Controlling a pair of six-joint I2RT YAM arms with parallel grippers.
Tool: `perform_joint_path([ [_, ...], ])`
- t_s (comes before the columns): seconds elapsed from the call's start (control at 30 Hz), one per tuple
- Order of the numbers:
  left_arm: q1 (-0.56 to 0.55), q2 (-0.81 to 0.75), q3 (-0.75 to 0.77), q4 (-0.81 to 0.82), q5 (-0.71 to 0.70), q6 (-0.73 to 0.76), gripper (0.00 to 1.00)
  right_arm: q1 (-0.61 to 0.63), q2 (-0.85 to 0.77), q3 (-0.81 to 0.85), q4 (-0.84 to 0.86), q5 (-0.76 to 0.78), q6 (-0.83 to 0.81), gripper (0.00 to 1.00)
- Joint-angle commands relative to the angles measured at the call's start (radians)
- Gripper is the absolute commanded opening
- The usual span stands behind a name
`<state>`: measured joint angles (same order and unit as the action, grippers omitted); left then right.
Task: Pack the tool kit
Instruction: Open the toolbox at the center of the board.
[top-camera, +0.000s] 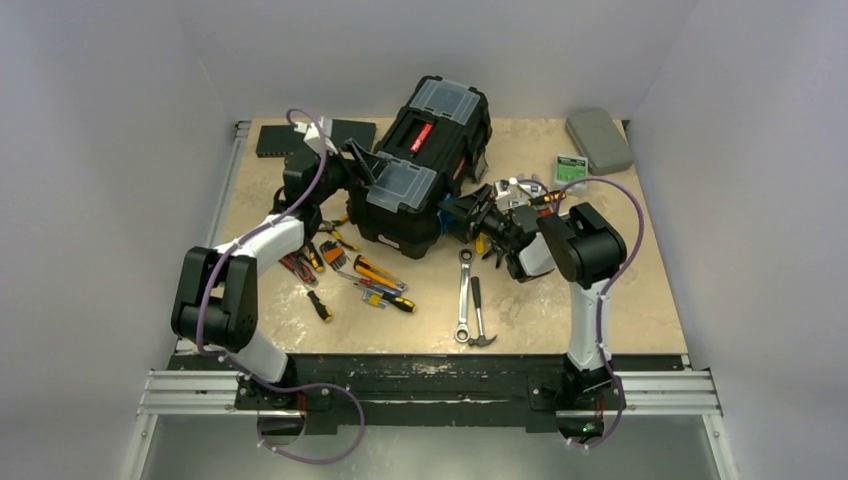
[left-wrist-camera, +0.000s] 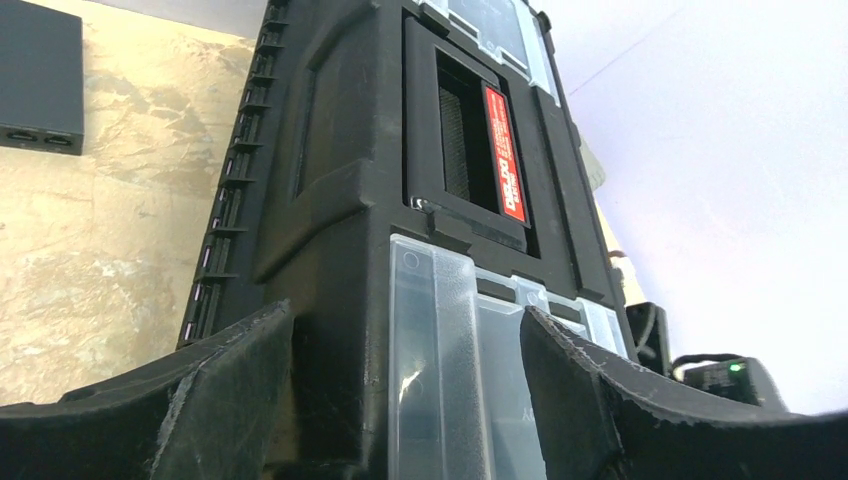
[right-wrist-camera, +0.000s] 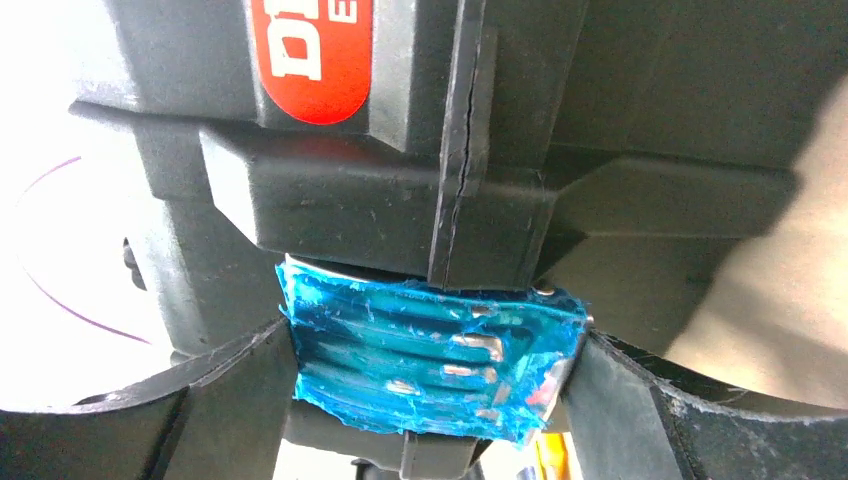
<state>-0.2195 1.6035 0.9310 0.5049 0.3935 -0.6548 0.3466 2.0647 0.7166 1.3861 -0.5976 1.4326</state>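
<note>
- Two arms are meeting at the black toolbox (top-camera: 430, 150), which is sitting askew toward the back middle of the table (top-camera: 560, 300).
- The left gripper (left-wrist-camera: 405, 315) is hovering at the box's left end with its jaws standing wide. Its fingers (left-wrist-camera: 230, 390) are flanking a clear lid (left-wrist-camera: 450, 360) below the red label (left-wrist-camera: 503, 150).
- The right gripper (right-wrist-camera: 435, 340) is sitting at the box's near right side, jaws spread wide.
- A blue ribbed piece (right-wrist-camera: 420, 370) is filling that gap. Whether the fingers are pressing it, I cannot tell.
- Screwdrivers and pliers (top-camera: 350, 265) are lying loose left of centre, while a wrench (top-camera: 464, 295) and hammer (top-camera: 480, 315) are lying side by side.
</note>
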Motion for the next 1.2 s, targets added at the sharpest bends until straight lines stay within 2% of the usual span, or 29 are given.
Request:
perform_joint_path([
  [0.0, -0.08, 0.15, -0.078, -0.126, 0.274, -0.133, 0.79, 0.087, 0.107, 0.116, 0.307, -0.034, 0.195, 0.88],
  [0.13, -0.08, 0.172, -0.07, -0.118, 0.292, -0.138, 0.77, 0.116, 0.079, 0.143, 0.24, -0.029, 0.156, 0.86],
  [0.17, -0.079, 0.167, -0.07, -0.129, 0.287, -0.129, 0.76, 0.116, 0.066, 0.145, 0.218, -0.033, 0.152, 0.77],
  [0.2, -0.079, 0.162, -0.069, -0.144, 0.277, -0.117, 0.76, 0.117, 0.051, 0.147, 0.195, -0.05, 0.143, 0.58],
  [0.23, -0.08, 0.154, -0.067, -0.162, 0.259, -0.102, 0.75, 0.114, 0.034, 0.146, 0.173, -0.058, 0.135, 0.45],
  [0.3, -0.081, 0.136, -0.062, -0.205, 0.232, -0.072, 0.74, 0.104, -0.007, 0.139, 0.117, -0.061, 0.118, 0.26],
  [0.47, -0.095, 0.091, -0.048, -0.297, 0.15, 0.009, 0.71, 0.087, -0.16, 0.121, -0.199, -0.024, -0.036, 0.09],
  [0.6, -0.119, 0.071, -0.035, -0.358, 0.081, 0.056, 0.69, 0.084, -0.224, 0.142, -0.388, 0.024, -0.132, 0.0],
  [0.83, -0.166, 0.045, -0.005, -0.455, -0.048, 0.137, 0.66, 0.084, -0.292, 0.246, -0.798, 0.116, -0.297, 0.0],
  [0.97, -0.259, 0.034, 0.051, -0.594, -0.246, 0.234, 0.65, 0.078, -0.286, 0.283, -0.913, 0.125, -0.328, 0.0],
  [1.17, -0.34, 0.059, 0.103, -0.656, -0.362, 0.295, 0.64, 0.053, -0.299, 0.277, -1.011, 0.145, -0.361, 0.0],
])
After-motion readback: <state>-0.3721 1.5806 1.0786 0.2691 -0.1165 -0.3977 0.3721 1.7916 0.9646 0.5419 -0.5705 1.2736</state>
